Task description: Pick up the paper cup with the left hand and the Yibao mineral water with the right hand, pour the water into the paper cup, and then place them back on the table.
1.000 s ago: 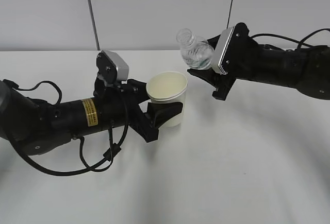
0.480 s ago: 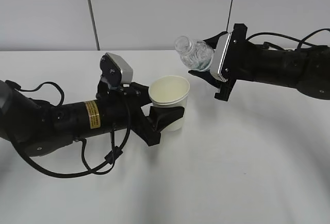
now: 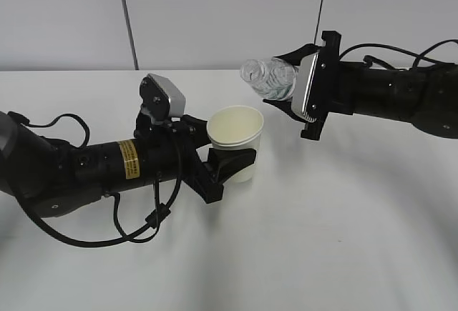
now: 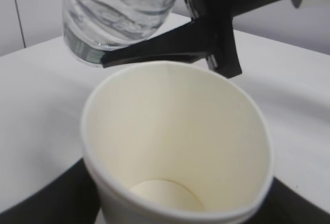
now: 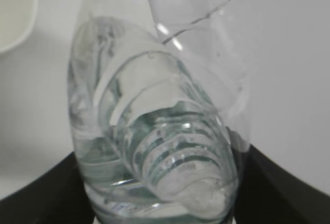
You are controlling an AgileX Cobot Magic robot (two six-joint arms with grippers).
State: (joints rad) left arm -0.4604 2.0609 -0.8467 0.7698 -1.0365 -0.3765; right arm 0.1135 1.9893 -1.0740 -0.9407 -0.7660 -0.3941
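Observation:
My left gripper (image 3: 227, 159) is shut on the white paper cup (image 3: 236, 139), held upright just above the table (image 3: 322, 239). The left wrist view looks into the cup (image 4: 175, 147); its cream inside is dry. My right gripper (image 3: 293, 86) is shut on the clear Yibao mineral water bottle (image 3: 268, 79), tipped nearly level with its open neck pointing left, above and slightly behind the cup's rim. The bottle also shows in the left wrist view (image 4: 116, 13) and fills the right wrist view (image 5: 154, 131), with water pooled inside. No water is falling.
A loose black cable (image 3: 136, 225) hangs from the left arm onto the table. A grey wall (image 3: 215, 11) with vertical seams stands behind the table's far edge.
The right gripper has tilted the bottle further, its neck swinging down and left toward level. The left gripper has shifted the cup slightly right.

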